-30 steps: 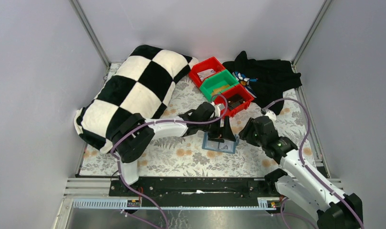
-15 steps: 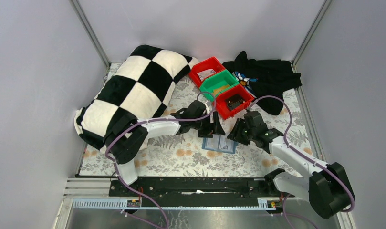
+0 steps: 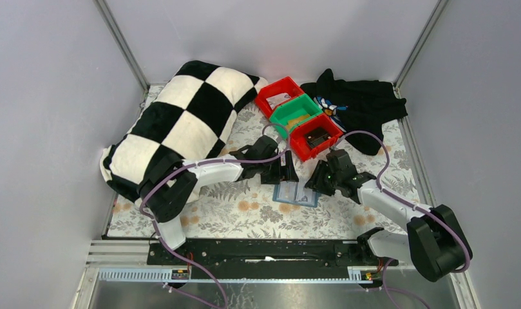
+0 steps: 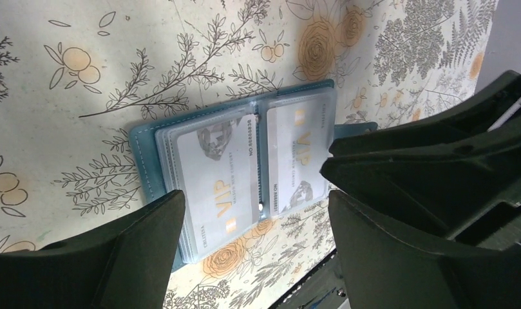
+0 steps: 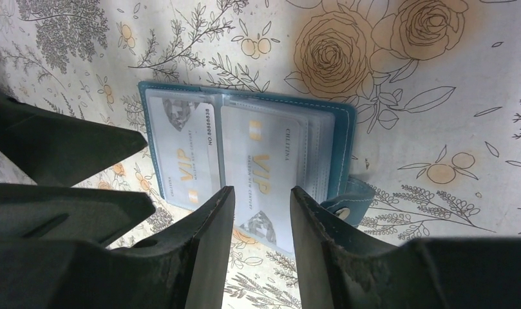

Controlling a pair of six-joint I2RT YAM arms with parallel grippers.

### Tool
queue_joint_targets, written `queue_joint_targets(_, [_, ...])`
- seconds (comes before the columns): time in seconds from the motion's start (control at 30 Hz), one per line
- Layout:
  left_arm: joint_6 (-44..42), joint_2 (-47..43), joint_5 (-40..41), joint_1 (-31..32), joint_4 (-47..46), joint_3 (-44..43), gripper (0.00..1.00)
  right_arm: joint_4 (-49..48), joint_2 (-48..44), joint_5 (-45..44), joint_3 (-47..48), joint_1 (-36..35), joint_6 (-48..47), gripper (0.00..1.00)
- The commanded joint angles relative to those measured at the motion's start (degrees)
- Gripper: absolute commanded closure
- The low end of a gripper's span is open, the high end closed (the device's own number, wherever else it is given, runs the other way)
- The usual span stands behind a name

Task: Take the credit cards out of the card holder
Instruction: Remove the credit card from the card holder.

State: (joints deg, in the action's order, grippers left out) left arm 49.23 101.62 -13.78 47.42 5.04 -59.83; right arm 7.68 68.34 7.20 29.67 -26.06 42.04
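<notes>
Your surface [image 3: 245,212] is a pale floral-print cloth boxed in by plain grey walls. The largest thing on it is a black-and-white checked pillow [image 3: 180,129], which fills the far left corner and runs down the left edge. A crumpled black garment [image 3: 367,106] lies in the far right corner. Between the two, near the far edge, three plastic bins sit touching in a diagonal row: a red bin [image 3: 278,94], a green bin [image 3: 295,111] and a second red bin [image 3: 317,136]. The card holder [image 3: 297,194] lies toward the near edge, about midway between the left and right edges, spread open and flat with its lining up and its teal border [image 4: 145,154] showing all round. Its snap strap [image 5: 351,199] sticks out from one short side. The credit cards are still inside, in the clear pockets, one on each panel: one card [image 4: 222,174] and the other card [image 4: 299,154], both pale with gold "VIP" print. Your left tool [image 3: 290,172] hangs over the holder's far left side with its jaws set wide, spanning the holder and holding nothing. Your right tool [image 5: 262,191] comes in from the holder's right side, its jaws only narrowly apart above one card and gripping nothing. You cannot tell whether its tips touch the plastic.
</notes>
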Motion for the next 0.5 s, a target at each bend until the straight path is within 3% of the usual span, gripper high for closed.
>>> queue_joint_targets(0.0, [-1.34,-3.21,-2.65,-0.59,-3.73,0.83,0.14,-1.96,0.91,0.53,-0.81,0.64,0.27,0.56])
queue_joint_targets(0.17, [-1.22,-1.07,-10.43,-0.58,-8.42,-0.33,0.14,-2.60,1.58,0.60,-1.23,0.67,0.29,0.56])
queue_joint_targets(0.47, [1.73,1.60,-13.12,-1.39,-11.41,0.47,0.19,-3.52,1.93,1.54,-2.26,0.74,0.61,0.58])
